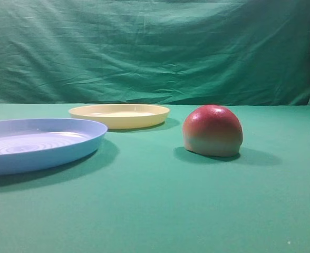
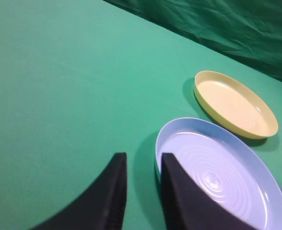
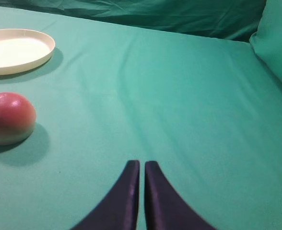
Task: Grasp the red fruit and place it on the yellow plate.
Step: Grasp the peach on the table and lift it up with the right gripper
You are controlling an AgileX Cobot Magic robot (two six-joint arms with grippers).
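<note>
On the left we see a blue plate (image 1: 39, 145) on the green cloth (image 1: 155, 211), with the yellow plate (image 1: 119, 115) just behind it and to its right, the two touching or nearly so. Our left gripper (image 2: 142, 165) hangs above the cloth at the blue plate's near edge, its fingers a narrow gap apart and holding nothing. Further right sits the fruit (image 1: 213, 130), flat side down on the cloth, well clear of the yellow plate. Our right gripper (image 3: 141, 165) hovers to the fruit's right, fingers pressed together, empty.
</note>
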